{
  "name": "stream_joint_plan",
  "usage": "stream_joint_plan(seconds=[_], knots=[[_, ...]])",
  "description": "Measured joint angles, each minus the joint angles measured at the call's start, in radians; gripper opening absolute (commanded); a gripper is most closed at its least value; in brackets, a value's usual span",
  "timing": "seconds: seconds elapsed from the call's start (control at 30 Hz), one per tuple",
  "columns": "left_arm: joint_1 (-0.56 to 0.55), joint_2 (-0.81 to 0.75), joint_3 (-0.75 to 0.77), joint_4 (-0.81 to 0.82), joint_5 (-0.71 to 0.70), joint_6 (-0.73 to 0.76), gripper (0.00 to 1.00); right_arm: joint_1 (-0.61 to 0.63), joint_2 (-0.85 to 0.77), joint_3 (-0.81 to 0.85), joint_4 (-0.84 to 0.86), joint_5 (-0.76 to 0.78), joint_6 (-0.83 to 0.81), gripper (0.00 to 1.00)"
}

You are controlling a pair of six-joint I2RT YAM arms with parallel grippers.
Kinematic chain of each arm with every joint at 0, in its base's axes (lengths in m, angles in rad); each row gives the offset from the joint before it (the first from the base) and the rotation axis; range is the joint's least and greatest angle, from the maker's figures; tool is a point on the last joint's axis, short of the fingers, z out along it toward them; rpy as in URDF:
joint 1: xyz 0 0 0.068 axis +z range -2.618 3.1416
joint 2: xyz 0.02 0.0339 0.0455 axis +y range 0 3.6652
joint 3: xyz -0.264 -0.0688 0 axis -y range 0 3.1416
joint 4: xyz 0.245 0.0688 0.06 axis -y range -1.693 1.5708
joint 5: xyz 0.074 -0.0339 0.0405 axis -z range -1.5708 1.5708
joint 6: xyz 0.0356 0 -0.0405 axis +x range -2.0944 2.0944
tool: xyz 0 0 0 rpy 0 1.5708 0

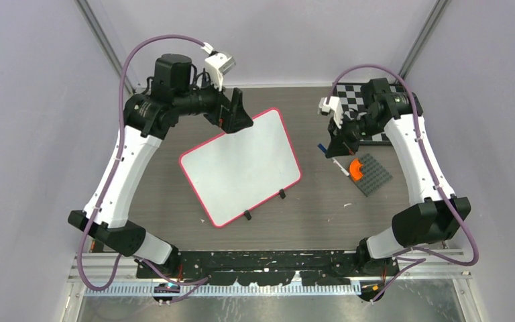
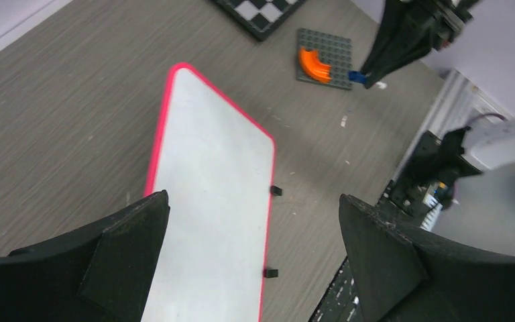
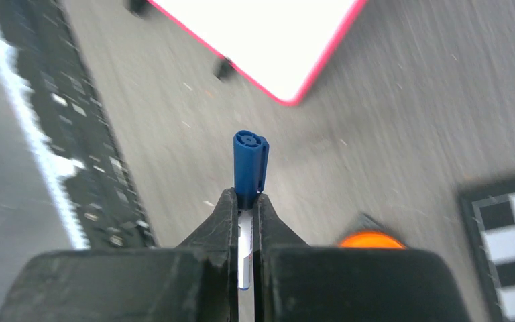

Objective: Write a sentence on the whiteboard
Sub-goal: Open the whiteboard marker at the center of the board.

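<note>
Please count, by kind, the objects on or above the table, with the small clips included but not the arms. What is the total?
whiteboard: 1
black clips: 2
blue-capped marker: 1
grey baseplate: 1
orange curved piece: 1
checkerboard: 1
Total: 7

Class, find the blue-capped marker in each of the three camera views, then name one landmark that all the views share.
Top external: marker right of centre, between the whiteboard and the grey plate.
Left wrist: upper right, only its blue cap shows, at the right gripper.
Right wrist: centre, cap sticking out of the shut fingers.
Shared landmark: the whiteboard.
</note>
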Motion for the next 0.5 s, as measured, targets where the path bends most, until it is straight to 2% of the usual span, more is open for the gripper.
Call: stream_joint_plan(seconds=[0.13,0.27,0.5], knots=[[-0.005,-0.007,0.0,-0.01,0.165,0.078,0.97,0.047,0.041,0.134,-0.103,-0.181,0.165,0.0],[-0.049,-0.015,-0.023,-0.038,0.289,0.237,0.9,0.101,0.059,0.158,-0.153,-0.319,0.298,0.0],[-0.307,-0.028,-0.061,-0.17,0.31,0.674,0.76,0.25,0.108,0.158,-0.192,-0.466,0.333,0.0]])
